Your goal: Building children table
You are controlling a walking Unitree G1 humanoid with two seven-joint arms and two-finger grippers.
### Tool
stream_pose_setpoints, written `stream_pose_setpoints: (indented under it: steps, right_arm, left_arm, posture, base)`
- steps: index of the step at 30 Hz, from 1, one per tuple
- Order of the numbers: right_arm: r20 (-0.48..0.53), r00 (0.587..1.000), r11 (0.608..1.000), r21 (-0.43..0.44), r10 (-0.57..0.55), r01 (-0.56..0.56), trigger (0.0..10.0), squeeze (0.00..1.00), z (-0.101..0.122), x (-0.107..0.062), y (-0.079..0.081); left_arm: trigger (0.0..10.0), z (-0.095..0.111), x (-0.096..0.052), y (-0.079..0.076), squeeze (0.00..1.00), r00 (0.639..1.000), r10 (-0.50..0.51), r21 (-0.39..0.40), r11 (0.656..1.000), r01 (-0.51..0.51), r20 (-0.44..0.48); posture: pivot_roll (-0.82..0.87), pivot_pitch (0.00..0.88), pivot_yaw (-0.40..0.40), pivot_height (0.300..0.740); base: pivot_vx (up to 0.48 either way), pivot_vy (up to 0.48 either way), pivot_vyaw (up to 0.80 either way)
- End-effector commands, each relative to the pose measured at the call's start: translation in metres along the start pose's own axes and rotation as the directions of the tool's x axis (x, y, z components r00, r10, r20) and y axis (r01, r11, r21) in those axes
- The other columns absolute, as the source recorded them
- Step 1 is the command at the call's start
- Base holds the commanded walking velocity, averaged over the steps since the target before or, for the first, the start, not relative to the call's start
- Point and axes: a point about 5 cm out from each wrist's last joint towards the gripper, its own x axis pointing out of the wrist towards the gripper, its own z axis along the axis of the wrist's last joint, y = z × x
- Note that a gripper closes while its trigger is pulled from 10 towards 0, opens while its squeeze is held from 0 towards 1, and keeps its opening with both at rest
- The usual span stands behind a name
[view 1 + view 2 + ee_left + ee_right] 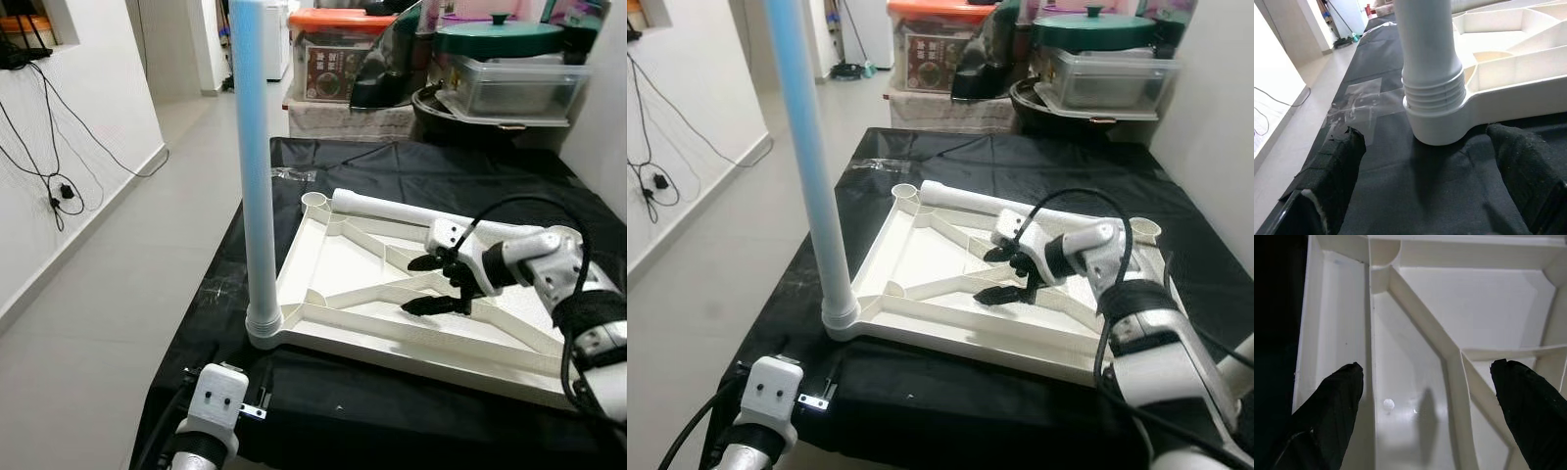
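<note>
An upturned white tabletop (343,257) is seen on a black cloth (470,176), a blue leg (253,166) standing at its seven-o'clock corner. The right gripper (431,284) is held open over its ribs; the left gripper (1425,166), also open, is aimed at the leg's base. Storage bins (338,54) are stacked at twelve o'clock, their labels unreadable.

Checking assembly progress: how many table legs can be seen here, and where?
2. One blue leg stands upright in the tabletop's near-left corner socket. One white leg lies along the tabletop's far edge, beyond the right tool. Others may be out of view.
</note>
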Motion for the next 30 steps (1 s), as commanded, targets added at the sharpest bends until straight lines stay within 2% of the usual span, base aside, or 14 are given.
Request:
stream_pose_setpoints:
  steps: [1,4,6,11,15,21,25,26,27,28,30]
  right_arm:
    - [-0.019,1.000,0.999,-0.023,0.022,-0.022,10.0,0.00,0.004,0.002,0.000]
    - [-0.127,0.992,0.993,-0.120,-0.003,-0.012,10.0,0.00,0.017,0.015,-0.004]
    - [-0.160,0.987,0.991,-0.134,-0.014,-0.007,10.0,0.00,0.017,0.019,-0.004]
    - [-0.257,0.966,0.990,-0.135,-0.003,-0.033,10.0,0.00,0.010,0.027,-0.001]
    - [-0.318,0.944,0.983,-0.122,0.092,-0.137,10.0,0.00,0.003,0.030,0.006]
    - [-0.307,0.934,0.970,-0.099,0.184,-0.223,10.0,0.00,0.003,0.030,0.010]
    - [-0.343,0.923,0.969,-0.108,0.174,-0.223,10.0,0.00,-0.001,0.031,0.011]
    - [-0.389,0.909,0.968,-0.126,0.152,-0.216,10.0,0.00,-0.007,0.033,0.012]
    - [-0.389,0.909,0.968,-0.126,0.152,-0.216,10.0,0.00,-0.007,0.033,0.012]
    - [-0.453,0.884,0.966,-0.156,0.116,-0.206,10.0,0.00,-0.016,0.036,0.013]
    - [-0.476,0.873,0.965,-0.166,0.104,-0.205,10.0,0.00,-0.018,0.038,0.014]
  left_arm:
    - [10.0,0.000,-0.001,-0.002,0.00,1.000,-0.001,0.005,1.000,0.001,-0.004]
    - [10.0,0.001,-0.001,-0.002,0.00,1.000,0.004,0.002,1.000,-0.004,-0.004]
    - [10.0,0.001,-0.001,-0.003,0.00,1.000,0.004,0.002,1.000,-0.004,-0.002]
    - [10.0,0.002,-0.002,-0.004,0.00,1.000,0.004,-0.001,1.000,-0.004,-0.002]
    - [10.0,0.001,-0.002,-0.004,0.00,1.000,0.001,-0.003,1.000,-0.001,-0.004]
    - [10.0,0.001,-0.002,-0.005,0.00,1.000,0.001,-0.005,1.000,-0.001,-0.006]
    - [10.0,0.001,-0.002,-0.005,0.00,1.000,0.002,-0.006,1.000,-0.002,-0.007]
    - [10.0,0.001,-0.002,-0.005,0.00,1.000,0.002,-0.006,1.000,-0.002,-0.008]
    - [10.0,0.001,-0.002,-0.005,0.00,1.000,0.002,-0.006,1.000,-0.002,-0.008]
    - [10.0,0.001,-0.002,-0.005,0.00,1.000,0.001,-0.007,1.000,-0.001,-0.007]
    - [10.0,0.001,-0.002,-0.005,0.00,1.000,0.001,-0.007,1.000,-0.001,-0.007]
  posture:
    - [0.08,0.000,-0.040,0.740]
    - [0.07,0.000,-0.043,0.740]
    - [0.08,0.000,-0.045,0.740]
    - [0.07,0.000,-0.046,0.740]
    - [0.07,0.000,-0.046,0.740]
    - [0.06,0.000,-0.047,0.740]
    - [0.06,0.000,-0.047,0.740]
    - [0.06,0.000,-0.046,0.740]
    - [0.06,0.000,-0.046,0.740]
    - [0.06,0.000,-0.046,0.740]
    - [0.06,0.000,-0.046,0.740]
  base:
    - [0.000,0.000,0.00]
    - [0.000,0.000,0.00]
    - [0.000,0.000,0.00]
    - [0.000,0.000,0.00]
    - [0.000,0.000,0.00]
    - [0.000,0.000,0.00]
    - [0.000,0.000,0.00]
    - [0.000,0.000,0.00]
    - [0.000,0.000,0.00]
    - [0.000,0.000,0.00]
    - [0.000,0.000,0.00]
